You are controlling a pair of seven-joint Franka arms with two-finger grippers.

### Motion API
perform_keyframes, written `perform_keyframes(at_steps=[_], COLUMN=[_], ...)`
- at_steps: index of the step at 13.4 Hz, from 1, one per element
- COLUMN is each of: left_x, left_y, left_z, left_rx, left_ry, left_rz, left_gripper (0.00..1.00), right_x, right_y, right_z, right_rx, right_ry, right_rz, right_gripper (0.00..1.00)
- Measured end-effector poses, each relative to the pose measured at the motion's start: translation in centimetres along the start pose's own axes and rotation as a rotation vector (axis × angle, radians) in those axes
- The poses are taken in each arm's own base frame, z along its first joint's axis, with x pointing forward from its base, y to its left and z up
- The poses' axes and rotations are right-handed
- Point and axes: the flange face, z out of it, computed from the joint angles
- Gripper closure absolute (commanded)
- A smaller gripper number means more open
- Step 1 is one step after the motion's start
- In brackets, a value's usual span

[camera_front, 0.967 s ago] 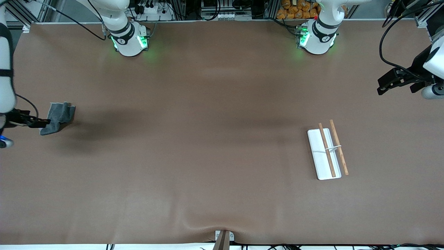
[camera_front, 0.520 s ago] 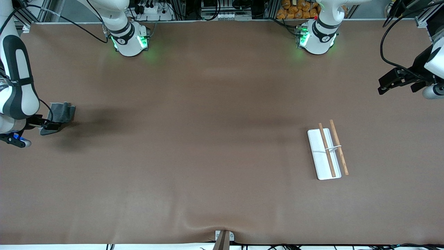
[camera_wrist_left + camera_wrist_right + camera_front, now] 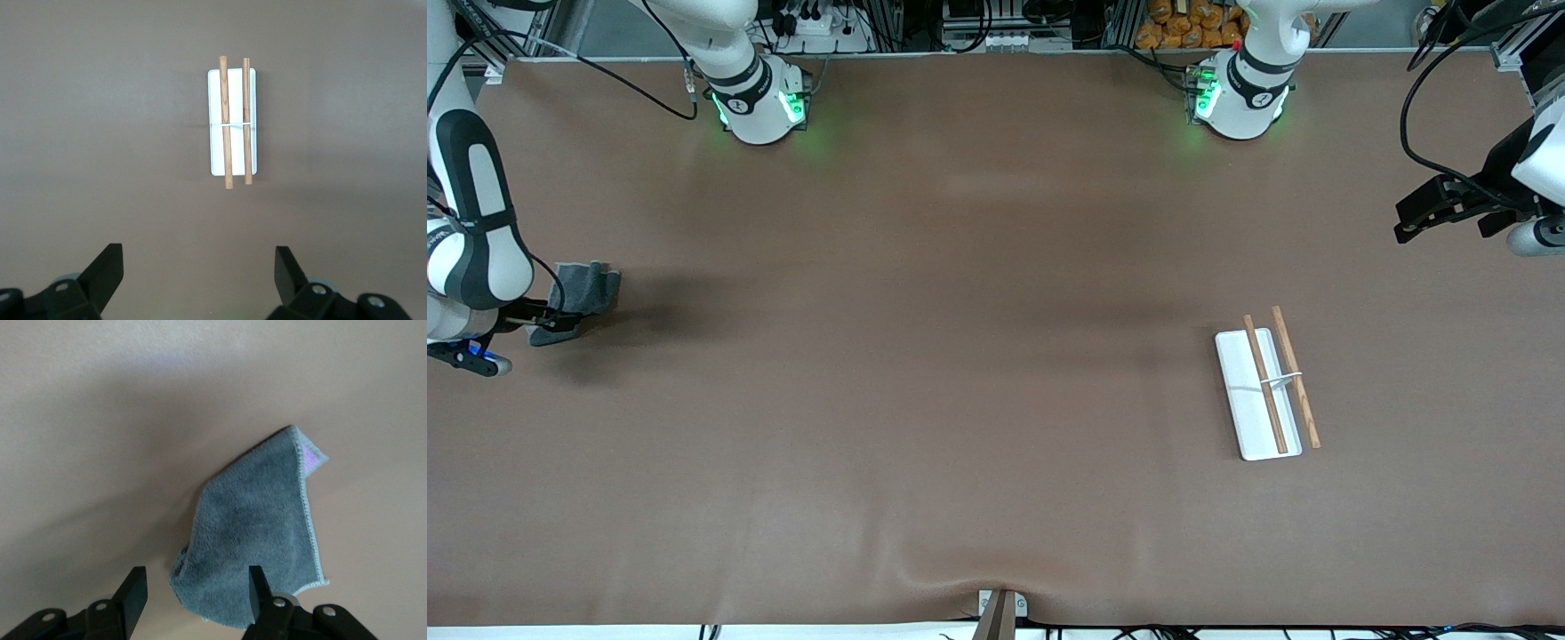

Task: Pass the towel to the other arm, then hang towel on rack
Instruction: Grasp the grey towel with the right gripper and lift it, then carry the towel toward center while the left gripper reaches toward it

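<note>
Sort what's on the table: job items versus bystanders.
Job items: towel, crumpled at the right arm's end; rack toward the left arm's end; right claw at the towel's edge; left claw waiting open above the table.
Bystanders: none on the table.

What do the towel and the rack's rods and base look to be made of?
The towel: soft grey pile fabric, likely microfibre, judging by its fuzzy nap and pale stitched hem.
The rods: probably unvarnished wood, brown with visible grain and a matte look.
The rack base: smooth plain white, plastic or perhaps ceramic; its look leaves that open.
</note>
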Motion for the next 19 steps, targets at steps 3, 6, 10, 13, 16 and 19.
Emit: perform_keyframes(at_steps=[3, 6, 10, 13, 16, 19], left_x=[0.0, 0.0, 0.0, 0.1, 0.1, 0.3], left_y=[0.0, 0.0, 0.0, 0.0, 0.0, 0.1], left_z=[0.1, 0.1, 0.1, 0.1, 0.1, 0.8], left_rx=[0.0, 0.0, 0.0, 0.0, 0.0, 0.001], left_ry=[-0.002, -0.002, -0.002, -0.002, -0.002, -0.015], left_rz=[0.001, 0.001, 0.001, 0.0, 0.0, 0.002], left_gripper=[0.0, 0.0, 0.0, 0.0, 0.0, 0.0], right_x=[-0.3, -1.2, -1.6, -2.3, -3.5, -4.7], right_y=[-0.3, -0.8, -0.7, -2.2, -5.8, -9.9], right_z=[1.5, 4.4, 2.4, -3.8, -7.8, -9.7], right_rx=[0.003, 0.008, 0.008, 0.03, 0.137, 0.222], right_ry=[0.018, 0.037, -0.012, -0.129, -0.236, -0.329], right_rz=[-0.006, -0.03, -0.055, -0.063, -0.025, 0.094], right_gripper=[0.83, 1.0, 1.0, 1.0, 1.0, 1.0])
